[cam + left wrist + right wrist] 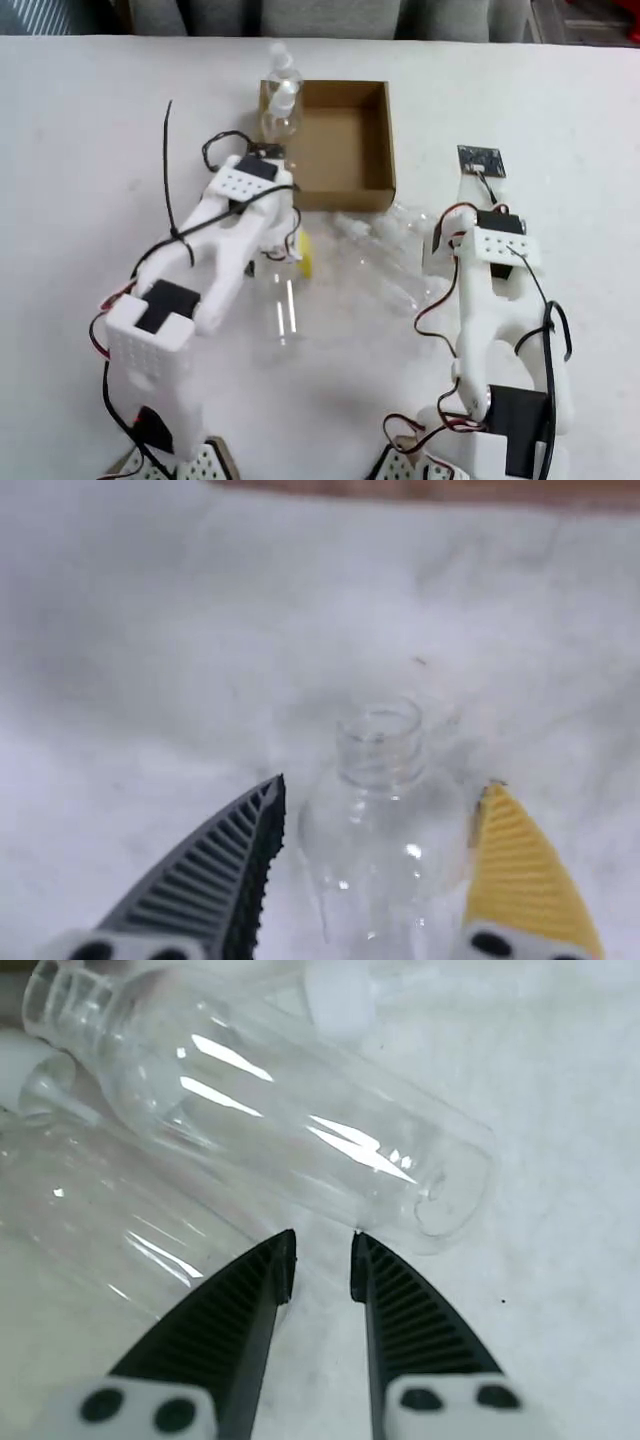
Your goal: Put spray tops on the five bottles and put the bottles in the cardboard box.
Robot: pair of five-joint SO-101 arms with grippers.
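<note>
Lying on the white table (80, 150), a bottle (375, 825) sits inside the spread left pincer (386, 782); right pincer (321, 1234) barely parted.

— Into the brown open-topped cardboard box (340, 145)?
— Open from above across the middle and right; blocked at the far left corner by an upright clear spray-topped bottle (281, 100).
— Along the near wall?
— Crowded on the right by clear plastic bottles (385, 255) lying just beside it.

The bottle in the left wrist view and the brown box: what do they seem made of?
The bottle: probably clear glossy plastic; the table shows through and glints sit on it. The box: matte brown cardboard, by its dull flat walls.
</note>
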